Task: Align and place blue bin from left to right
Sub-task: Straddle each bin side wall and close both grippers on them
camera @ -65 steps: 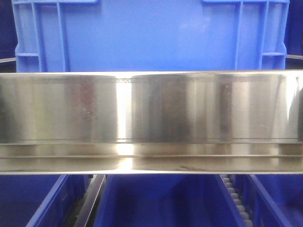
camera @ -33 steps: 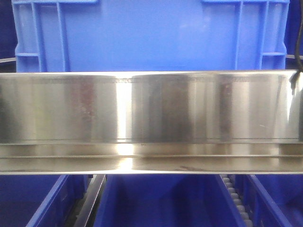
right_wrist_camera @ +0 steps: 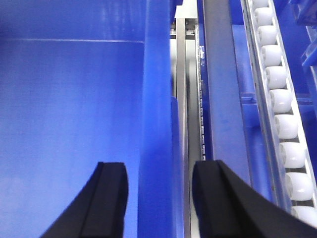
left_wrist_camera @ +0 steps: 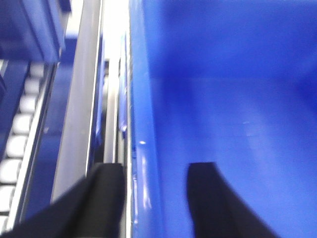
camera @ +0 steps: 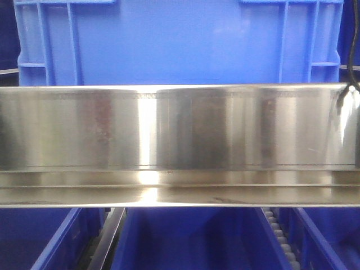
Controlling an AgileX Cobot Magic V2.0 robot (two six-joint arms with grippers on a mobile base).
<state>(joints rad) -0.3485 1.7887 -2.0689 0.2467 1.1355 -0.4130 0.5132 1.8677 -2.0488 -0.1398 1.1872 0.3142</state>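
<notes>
The blue bin [camera: 169, 45] stands behind the steel rail, its ribbed end wall facing the front camera. In the left wrist view my left gripper [left_wrist_camera: 153, 168] is open and straddles the bin's left side wall [left_wrist_camera: 143, 144], one finger outside by the rail and one inside the bin. My right gripper [right_wrist_camera: 159, 166] is open too, and straddles the bin's right side wall [right_wrist_camera: 156, 124] the same way. Narrow gaps show between the fingers and the walls. Neither gripper shows in the front view; only a dark cable [camera: 344, 107] at its right edge.
A wide shiny steel rail [camera: 180, 146] crosses the front view below the bin. Roller tracks run beside the bin on the right [right_wrist_camera: 282, 99] and left [left_wrist_camera: 20, 124]. Other blue bins [camera: 191, 242] sit on the level below.
A dark cable has come into the front view at the right edge and moved lower. The bin has not visibly shifted.
</notes>
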